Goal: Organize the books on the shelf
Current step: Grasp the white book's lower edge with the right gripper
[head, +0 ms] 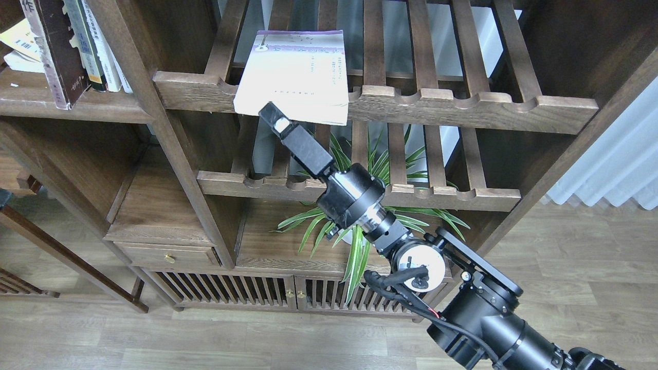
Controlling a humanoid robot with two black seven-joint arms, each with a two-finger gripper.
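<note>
A white book with a purple top band lies flat on the upper slatted shelf, its near edge overhanging the front rail. Several upright books stand on the solid shelf at the upper left. My right arm comes in from the bottom right. Its gripper reaches up to the book's near left edge, with the tip just under or against that edge. The gripper is seen side-on as one dark block with a white pad, so its fingers cannot be told apart. My left gripper is out of view.
A lower slatted shelf runs behind my arm. A spider plant in a white pot stands on the cabinet top below it. A small drawer is at the lower left, and a white curtain hangs at the right.
</note>
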